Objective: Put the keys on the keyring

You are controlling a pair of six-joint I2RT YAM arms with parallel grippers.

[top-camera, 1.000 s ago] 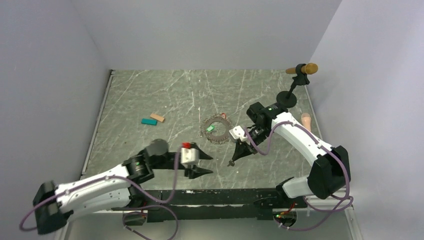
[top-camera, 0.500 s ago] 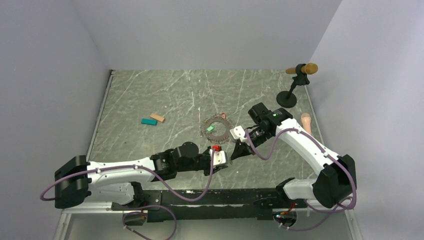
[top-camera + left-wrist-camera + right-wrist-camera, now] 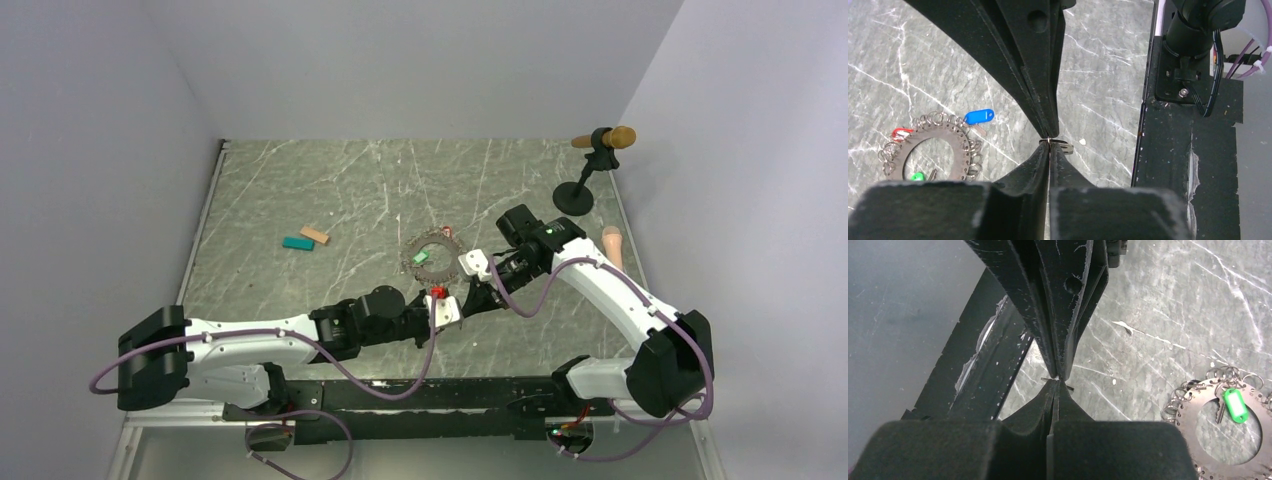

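Left gripper [image 3: 1049, 147], right gripper [image 3: 1055, 385], clenched tip to tip (silver sliver [image 3: 1064, 145] between), close to table [image 3: 1098, 75] edge

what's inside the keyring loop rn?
A green key lies mostly inside the keyring's hole, its tag overlapping the inner rim; bare table shows around it. Anything beneath the tag is covered.

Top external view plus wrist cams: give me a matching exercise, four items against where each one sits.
Things: 1 green key; 2 blue key; 3 teal block; 4 black stand.
Places: A far right of the table; B over the keyring's central opening; C beside the tan block; D just outside the keyring's rim.
Pairs: 1-B; 2-D; 3-C; 4-A.
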